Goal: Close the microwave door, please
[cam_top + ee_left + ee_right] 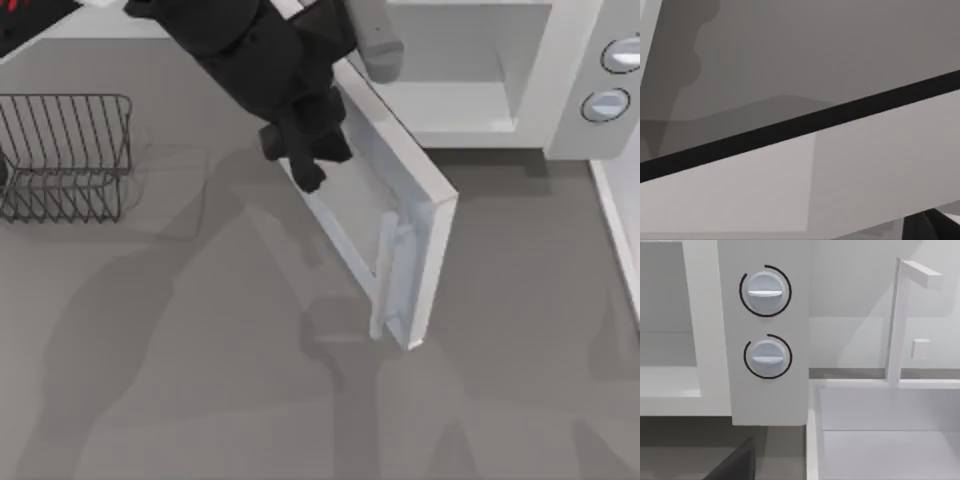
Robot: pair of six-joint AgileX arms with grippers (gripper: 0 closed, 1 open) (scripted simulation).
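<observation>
- Microwave (520,90) stands at the far edge of the table, toward the top view's right, its pale cavity open toward us and two round grey knobs (765,292) stacked on its side panel.
- We see the microwave door (400,235) swung well out from the cavity, slanting across the table toward the near side, with its pale grey bar handle (385,275) on the face turned away from the cavity, near the door's free end.
- Our left gripper (305,165) reaches down from the far left and sits against the outer face of the door, on its translucent window, between the hinge side and the handle; the handle lies beyond the gripper toward the door's free end.
- We cannot tell whether the left gripper's fingers are apart or together; they read as one dark mass.
- Our left wrist view looks along a pale panel crossed by a dark band, very close.
- Our right wrist view faces the knob panel, with a white sink basin (880,440) and faucet (900,315) just beside the microwave.
- A wire rack (65,155) stands on the grey table (200,380), well apart from the left gripper, toward the top view's left.
</observation>
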